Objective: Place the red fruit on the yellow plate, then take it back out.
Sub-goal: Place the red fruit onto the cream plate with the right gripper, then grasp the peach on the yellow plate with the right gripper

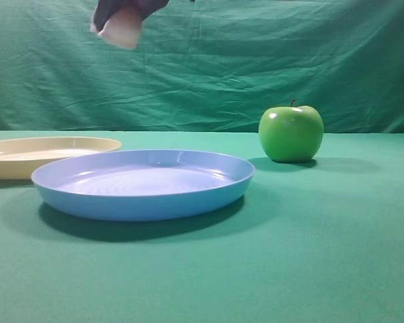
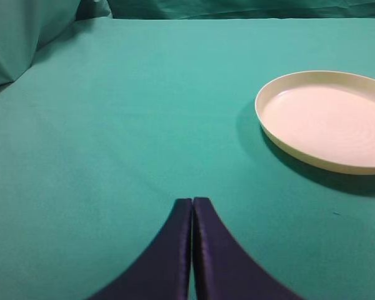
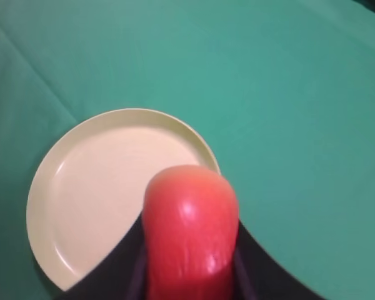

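Observation:
My right gripper (image 3: 189, 275) is shut on the red fruit (image 3: 189, 231), which fills the space between its dark fingers. In the exterior high view the fruit's pale base (image 1: 123, 28) pokes out below the gripper (image 1: 124, 13) high at the top left. The yellow plate (image 3: 106, 187) lies empty on the green cloth below the fruit; it also shows at the left edge (image 1: 47, 153) and at the right of the left wrist view (image 2: 328, 122). My left gripper (image 2: 192, 203) is shut with nothing in it, low over bare cloth left of the plate.
A light blue plate (image 1: 145, 185) sits in front, right of the yellow one. A shiny green apple (image 1: 291, 132) stands at the back right. A green cloth backdrop hangs behind the table.

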You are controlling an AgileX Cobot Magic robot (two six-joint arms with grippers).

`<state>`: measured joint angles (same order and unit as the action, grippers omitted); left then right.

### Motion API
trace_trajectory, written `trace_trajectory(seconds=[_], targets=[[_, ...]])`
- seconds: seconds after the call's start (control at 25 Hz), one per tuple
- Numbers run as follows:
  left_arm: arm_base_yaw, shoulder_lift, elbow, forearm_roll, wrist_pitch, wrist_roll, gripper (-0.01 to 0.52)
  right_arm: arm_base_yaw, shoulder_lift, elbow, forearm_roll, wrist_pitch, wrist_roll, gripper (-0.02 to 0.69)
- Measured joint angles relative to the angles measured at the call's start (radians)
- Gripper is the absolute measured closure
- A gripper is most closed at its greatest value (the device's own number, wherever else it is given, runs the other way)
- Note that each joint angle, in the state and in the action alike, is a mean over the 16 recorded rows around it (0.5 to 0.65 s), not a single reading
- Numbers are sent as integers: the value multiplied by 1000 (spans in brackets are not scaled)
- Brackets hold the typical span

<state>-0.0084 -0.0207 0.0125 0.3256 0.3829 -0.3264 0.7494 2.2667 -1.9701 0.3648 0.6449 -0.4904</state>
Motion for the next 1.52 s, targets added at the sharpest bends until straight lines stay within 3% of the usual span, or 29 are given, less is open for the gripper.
trace_trajectory(seconds=[0.28,0.76,0.88,1.0,1.52], targets=[[0,0,0,0,0,0,514,28,78,-4,70,-81,-105,427],[0,0,0,0,0,0,514,32,73,-4,118,-53,-165,105],[0,0,0,0,0,0,514,22,37,-4,110,-18,-142,75],[0,0,0,0,0,0,514,10,-13,-4,90,30,-103,129],[0,0,0,0,0,0,514,-35,-294,3,-105,292,216,607]])
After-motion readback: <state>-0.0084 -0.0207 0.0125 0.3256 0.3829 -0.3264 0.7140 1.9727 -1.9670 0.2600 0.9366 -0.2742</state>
